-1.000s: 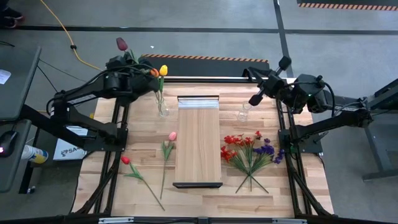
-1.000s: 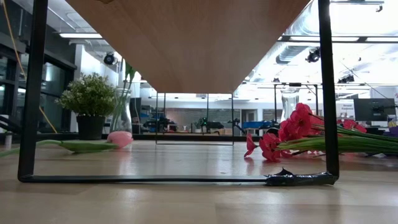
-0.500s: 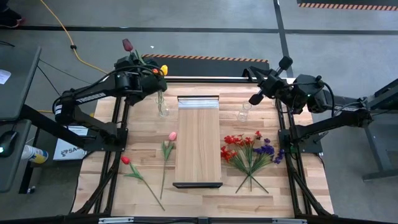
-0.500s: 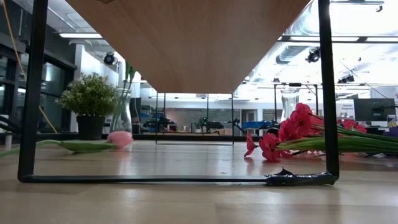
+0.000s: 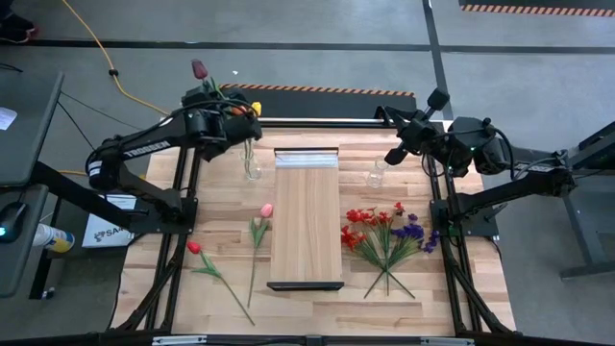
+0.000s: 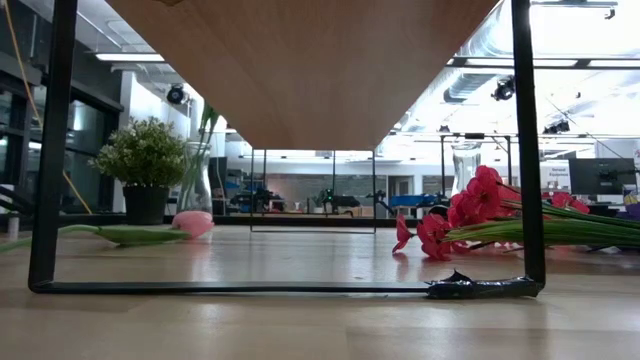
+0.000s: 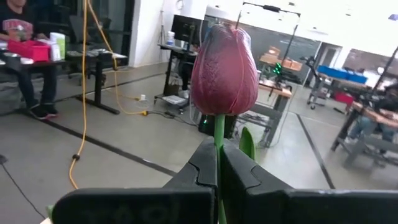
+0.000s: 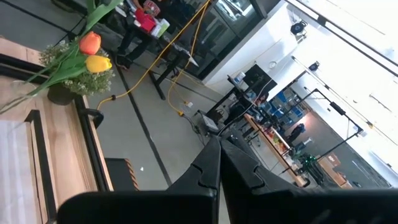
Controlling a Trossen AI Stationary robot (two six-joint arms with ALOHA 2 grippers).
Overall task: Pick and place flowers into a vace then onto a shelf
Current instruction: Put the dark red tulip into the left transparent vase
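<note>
**Dark tulip pinched, vase below**

My left jaws are pinching the green stem of a dark red tulip just under its bloom; my right jaws are pressed together on nothing.

High view: my left gripper is hovering at the table's far left corner, lowering the tulip over the edge. Just beside it a glass vase is already holding yellow and orange tulips. The shelf is lying down the middle of the table. A pink tulip and a red tulip are lying left of it, and the red and purple sprays right of it, near a second vase. My right gripper is waiting at the far right corner.

Low view: the shelf's underside is filling the top, and the pink tulip is resting on the table.

Left wrist view: I am judging this flower light, with a thin, bendy stem, so holding it high is keeping the bloom steady while the long tail may sway. The blooms already in the vase are crowding its narrow mouth.

Right wrist view: a potted plant is standing behind those tulips.
</note>
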